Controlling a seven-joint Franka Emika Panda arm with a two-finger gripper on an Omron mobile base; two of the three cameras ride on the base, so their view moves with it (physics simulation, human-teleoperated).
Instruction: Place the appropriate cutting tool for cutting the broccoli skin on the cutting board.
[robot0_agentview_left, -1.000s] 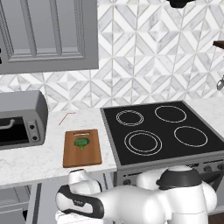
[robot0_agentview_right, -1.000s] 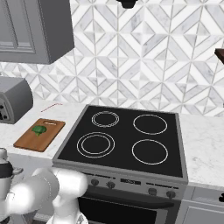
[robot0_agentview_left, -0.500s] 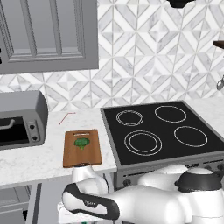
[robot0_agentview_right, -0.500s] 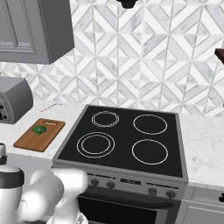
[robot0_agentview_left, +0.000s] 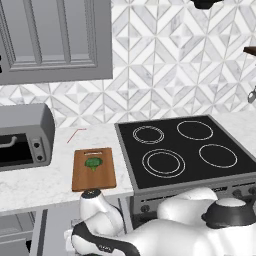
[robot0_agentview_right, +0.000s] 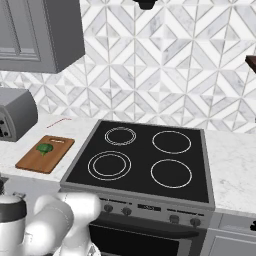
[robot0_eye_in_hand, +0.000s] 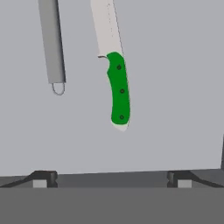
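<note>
One green-handled silver-bladed knife (robot0_eye_in_hand: 118, 89) lay ahead of wide-apart jaws, on flat grey surface, one grey metal handle (robot0_eye_in_hand: 52, 43) beside. One dark-green broccoli floret (robot0_agentview_left: 93, 163) sat on one brown wooden cutting board (robot0_agentview_left: 93, 177), marble counter (robot0_agentview_left: 30, 187).

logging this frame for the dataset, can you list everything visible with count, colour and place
knife: 1, bright green handle, silvery blade, on a flat grey surface in the hand view, ahead of the fingertips
peeler: 1, all grey, beside the knife, apart from it
cutting board: 1, brown wood, on the counter left of the stove
broccoli: 1, dark green, on the board
stove: 1, black top with four rings, right of the board
toaster oven: 1, grey, on the counter left of the board
wall cabinet: 1, grey, above the toaster oven
gripper: 1, dark tips spread wide, nothing between them, short of the knife
arm: 1, white, low in front of the stove
</note>
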